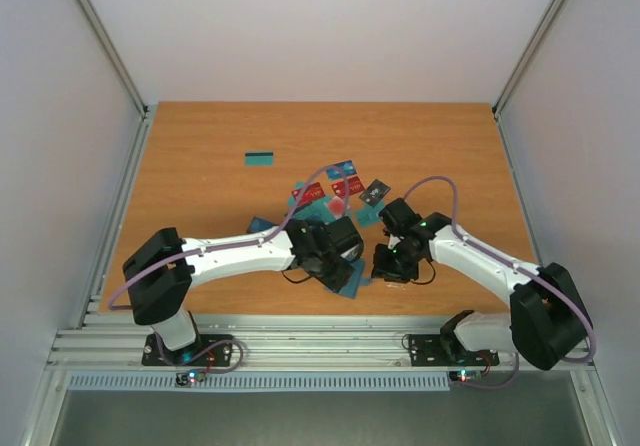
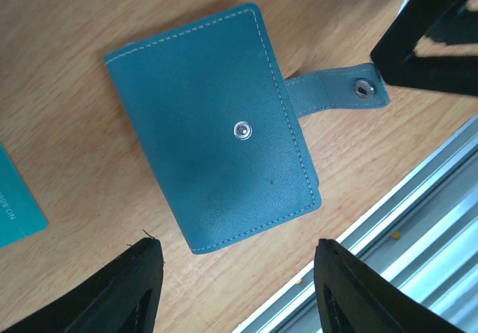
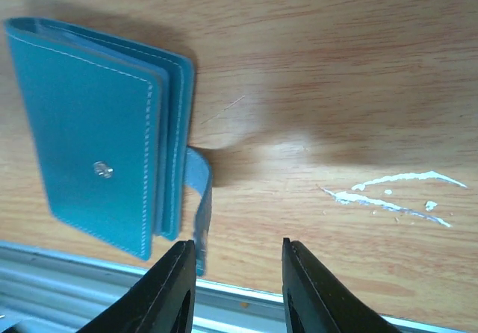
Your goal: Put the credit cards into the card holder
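Here the card holder lies folded flat by the front edge of the table (its strap undone), the left gripper hovering spread above it, the right gripper likewise parted beside the strap, and the credit cards scattered farther back.

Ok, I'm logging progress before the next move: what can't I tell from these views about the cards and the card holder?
- Inside the card holder: it lies folded in both wrist views, so any cards inside are hidden.
- Top view: the left arm covers most of the card holder.
- The credit cards: overlapping and small in the top view, so the count is unclear.
- A teal card: cut off by the left wrist view's left edge.
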